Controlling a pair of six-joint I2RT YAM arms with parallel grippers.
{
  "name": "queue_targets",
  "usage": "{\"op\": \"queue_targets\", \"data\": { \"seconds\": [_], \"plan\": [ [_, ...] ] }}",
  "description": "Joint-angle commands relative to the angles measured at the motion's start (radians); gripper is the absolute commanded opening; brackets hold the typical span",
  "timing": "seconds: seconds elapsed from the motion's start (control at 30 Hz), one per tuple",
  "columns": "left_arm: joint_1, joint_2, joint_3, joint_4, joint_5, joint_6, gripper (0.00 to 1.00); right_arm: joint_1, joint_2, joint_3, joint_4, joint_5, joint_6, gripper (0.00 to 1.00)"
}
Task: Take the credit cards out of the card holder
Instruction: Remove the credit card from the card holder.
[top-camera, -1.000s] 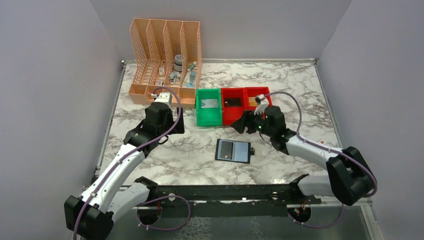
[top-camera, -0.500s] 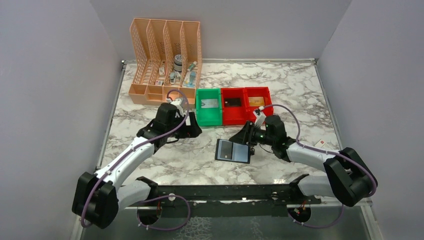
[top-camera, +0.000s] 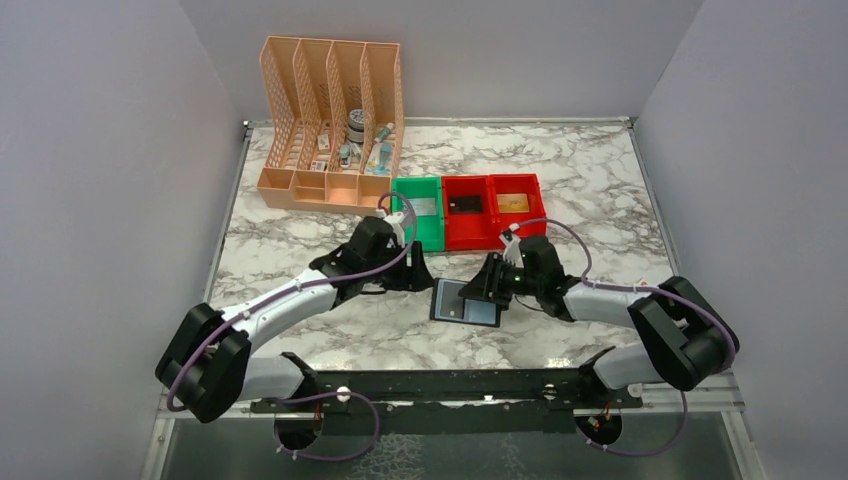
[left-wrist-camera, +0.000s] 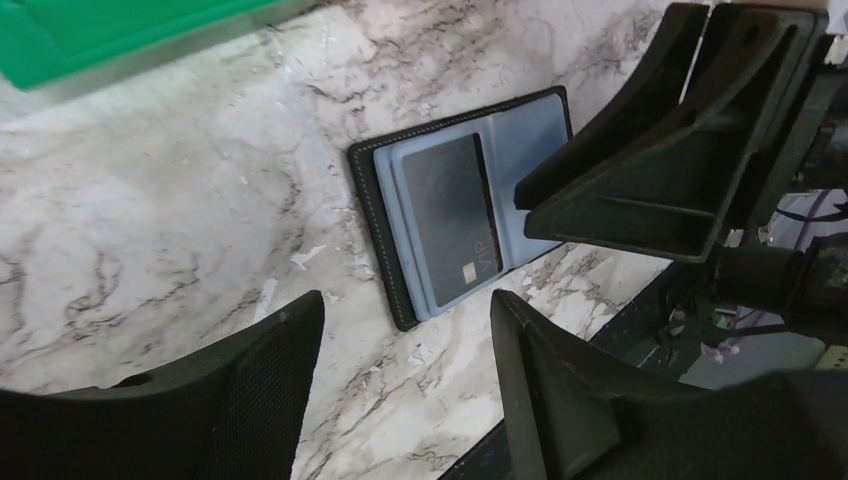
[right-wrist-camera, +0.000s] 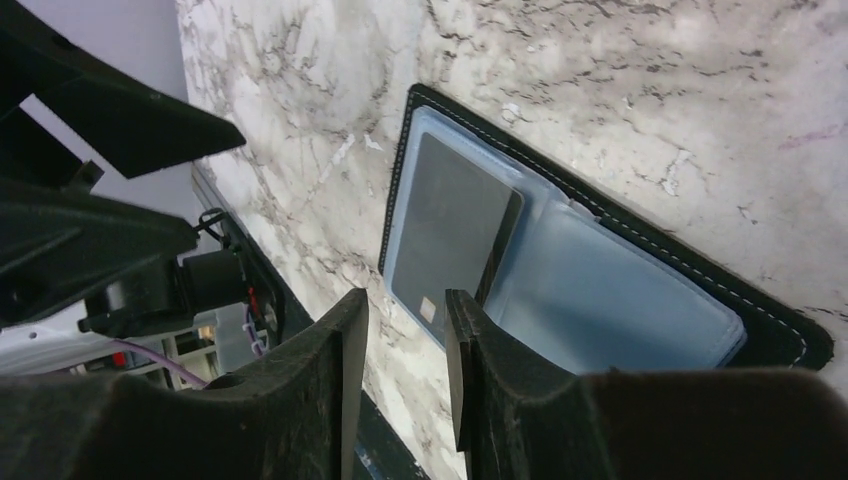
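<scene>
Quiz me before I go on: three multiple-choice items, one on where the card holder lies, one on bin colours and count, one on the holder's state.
1. Where is the small black bifold card holder?
A. Lifted in a gripper.
B. On the marble table between the left gripper and right gripper.
C. Inside a bin.
2. Plastic bins behind it?
A. One green bin, two red bins.
B. Two green, one red.
C. Three red.
3. Its state?
A. Folded shut.
B. Open, both pockets empty.
C. Open flat, a dark rectangular card in one pocket.
Answers: B, it lies flat between both grippers; A, green and two red side by side; C, both wrist views show the card.
</scene>
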Motion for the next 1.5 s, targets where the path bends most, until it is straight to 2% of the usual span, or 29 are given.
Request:
{"op": "queue_targets", "data": {
  "seconds": [0.0, 0.2, 0.4, 0.53, 0.67, 1.0, 1.2, 1.47],
  "plan": [
    [-0.058, 0.056, 0.012, 0.074, -0.015, -0.037, 0.63, 0.007, 0.052, -0.011, 0.043, -0.021, 0.019, 0.34],
    [-0.121, 0.122, 0.019, 0.153, -0.022, -0.095, 0.60, 0.008, 0.149, -0.022, 0.101, -0.045, 0.026, 0.28],
    [-0.133, 0.162, 0.028, 0.162, -0.024, -0.083, 0.56, 0.008, 0.120, -0.015, 0.012, 0.077, 0.015, 0.22],
    [-0.133, 0.179, 0.028, 0.172, -0.015, -0.079, 0.49, 0.008, 0.087, -0.013, -0.043, 0.130, 0.004, 0.22],
    [-0.139, 0.217, 0.035, 0.195, 0.015, -0.077, 0.39, 0.008, 0.064, -0.016, -0.067, 0.159, 0.007, 0.22],
    [-0.168, 0.296, 0.053, 0.200, 0.004, -0.072, 0.31, 0.008, 0.081, -0.024, -0.043, 0.136, 0.024, 0.21],
    [-0.170, 0.310, 0.070, 0.108, -0.037, -0.022, 0.25, 0.008, 0.079, -0.026, -0.036, 0.136, 0.040, 0.19],
    [-0.171, 0.339, 0.083, 0.111, -0.003, -0.009, 0.25, 0.008, 0.120, -0.025, 0.013, 0.098, 0.081, 0.17]
  ]
}}
